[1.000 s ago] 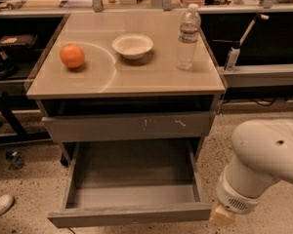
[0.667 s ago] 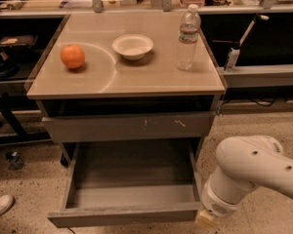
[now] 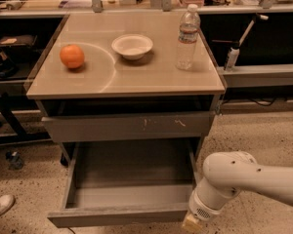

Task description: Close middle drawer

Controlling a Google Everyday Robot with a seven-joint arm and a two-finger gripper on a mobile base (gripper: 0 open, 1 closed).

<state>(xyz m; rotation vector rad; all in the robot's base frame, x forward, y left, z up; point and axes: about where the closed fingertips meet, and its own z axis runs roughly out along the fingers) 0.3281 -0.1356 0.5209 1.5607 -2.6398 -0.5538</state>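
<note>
The middle drawer [image 3: 129,179] is pulled far out of the grey-brown cabinet and shows a bare grey box inside. Its long plain front panel [image 3: 117,216] runs along the bottom of the camera view. Above it is the similar front with white scratches [image 3: 129,126], nearly flush. My white arm [image 3: 234,179] comes in from the right. My gripper [image 3: 192,223] is at the bottom edge, right beside the right end of the open drawer's front panel, and is mostly cut off by the frame.
On the cabinet top [image 3: 151,79] stand an orange [image 3: 72,56], a white bowl [image 3: 132,46] and a clear water bottle [image 3: 187,37]. Cluttered benches run behind. A shoe [image 3: 0,204] lies on the speckled floor at the lower left.
My arm has swung left and down, bringing the gripper from right of the drawer to the right end of its front panel. The drawer has not moved.
</note>
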